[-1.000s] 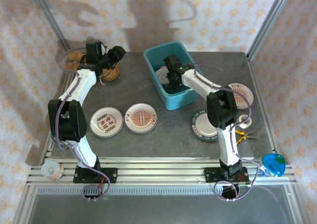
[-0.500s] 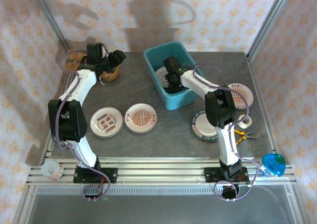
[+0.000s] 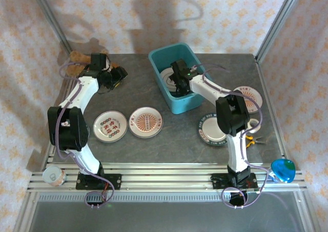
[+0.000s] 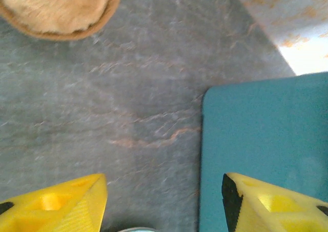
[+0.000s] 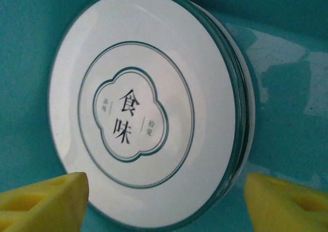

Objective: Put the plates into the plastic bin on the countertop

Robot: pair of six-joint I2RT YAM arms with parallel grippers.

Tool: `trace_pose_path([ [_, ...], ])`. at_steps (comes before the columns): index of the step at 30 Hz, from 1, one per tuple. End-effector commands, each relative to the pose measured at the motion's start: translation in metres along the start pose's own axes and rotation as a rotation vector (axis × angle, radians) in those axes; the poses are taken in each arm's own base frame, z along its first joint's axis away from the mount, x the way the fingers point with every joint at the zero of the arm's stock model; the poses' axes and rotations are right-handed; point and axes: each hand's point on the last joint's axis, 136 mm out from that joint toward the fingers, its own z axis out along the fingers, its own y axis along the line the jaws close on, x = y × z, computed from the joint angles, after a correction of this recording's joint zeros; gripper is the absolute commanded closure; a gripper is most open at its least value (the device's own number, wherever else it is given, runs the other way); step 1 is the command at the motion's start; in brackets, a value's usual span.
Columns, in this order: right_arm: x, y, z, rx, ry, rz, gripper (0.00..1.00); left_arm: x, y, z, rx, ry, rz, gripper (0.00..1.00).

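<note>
The teal plastic bin (image 3: 177, 102) stands at the back middle of the dark grey countertop (image 3: 174, 139). Inside it lies a white plate (image 5: 138, 109) with green rings and dark lettering, on top of another plate (image 5: 248, 96). My right gripper (image 3: 180, 88) reaches into the bin and is open, its yellow fingertips (image 5: 46, 201) on either side of that plate's near edge, apart from it. Two orange-patterned plates (image 3: 110, 126) (image 3: 145, 122) lie front left; a green-rimmed plate (image 3: 212, 129) and another orange one (image 3: 250, 97) lie right. My left gripper (image 3: 120, 73) hangs open and empty left of the bin (image 4: 261, 139).
A brown teddy bear (image 4: 61, 6) sits at the back left, close to my left gripper. A tape roll (image 3: 252, 123), orange-handled pliers (image 3: 251, 139) and a small blue round object (image 3: 283, 169) lie at the right. Aluminium rails (image 3: 164, 179) run along the near edge.
My right gripper's jaws have spread wide over the plate in the bin. The left gripper has swung nearer and lower, away from the back wall, still open.
</note>
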Motion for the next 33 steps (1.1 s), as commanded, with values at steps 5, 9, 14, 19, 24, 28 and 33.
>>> trace_pose_path([
  [5,-0.021,0.020,-0.055,-0.142,-0.118,-0.105,0.16,0.057,0.017,-0.005,-0.108,0.157,0.208,0.38],
  [9,-0.024,0.022,-0.075,-0.175,-0.127,-0.152,0.17,0.080,0.025,0.003,-0.123,0.243,0.300,0.39],
  [14,-0.018,0.033,-0.094,-0.246,-0.107,-0.220,0.18,0.101,0.044,0.024,-0.136,0.372,0.389,0.40],
  [19,-0.022,0.033,-0.117,-0.276,-0.135,-0.264,0.19,0.123,0.055,0.037,-0.132,0.496,0.446,0.41],
  [24,-0.027,0.032,-0.135,-0.294,-0.168,-0.329,0.20,0.141,0.056,0.041,-0.092,0.574,0.494,0.42],
  [28,-0.025,0.030,-0.140,-0.303,-0.163,-0.340,0.20,0.150,0.063,0.048,-0.095,0.621,0.495,0.43],
  [33,-0.022,0.027,-0.142,-0.316,-0.151,-0.355,0.21,0.160,0.073,0.052,-0.141,0.662,0.529,0.43],
])
